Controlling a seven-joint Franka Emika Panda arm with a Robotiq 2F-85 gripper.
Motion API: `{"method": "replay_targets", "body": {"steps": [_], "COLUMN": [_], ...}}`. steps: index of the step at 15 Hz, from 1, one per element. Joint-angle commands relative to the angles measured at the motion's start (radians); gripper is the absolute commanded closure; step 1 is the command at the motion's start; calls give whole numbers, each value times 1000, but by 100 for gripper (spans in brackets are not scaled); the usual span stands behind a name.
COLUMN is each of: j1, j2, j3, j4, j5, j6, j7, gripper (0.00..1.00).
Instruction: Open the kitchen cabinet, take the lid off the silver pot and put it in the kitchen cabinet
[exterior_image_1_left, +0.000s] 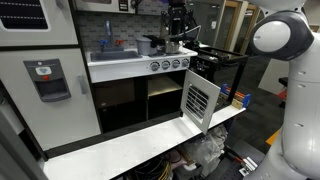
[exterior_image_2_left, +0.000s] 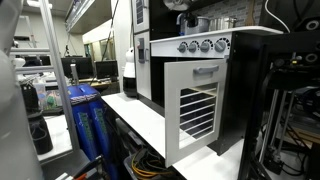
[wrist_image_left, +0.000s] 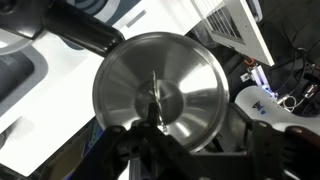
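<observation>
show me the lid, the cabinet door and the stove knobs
lid (wrist_image_left: 185, 80), wrist view, on its shiny top, right of the centre knob.
cabinet door (exterior_image_1_left: 201, 101), an exterior view, on the slatted panel of the open door.
stove knobs (exterior_image_2_left: 203, 45), an exterior view, mid-row on the knob panel.

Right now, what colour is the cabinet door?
White, with horizontal slats. The door shows best in an exterior view.

We cannot read any words or numbers here. Everything is too small or too blurry for us to tell.
</observation>
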Motion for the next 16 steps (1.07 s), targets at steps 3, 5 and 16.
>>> {"method": "replay_targets", "body": {"steps": [3, 5, 16], "j1": [16, 24, 20], "j2": [-166, -212, -502], "j3": [3, 5, 69], "j4": [-325, -415, -939], "j5": [-12, -21, -53], "j6": [100, 135, 369], "j7": [6, 7, 26], "gripper": [56, 56, 56]}}
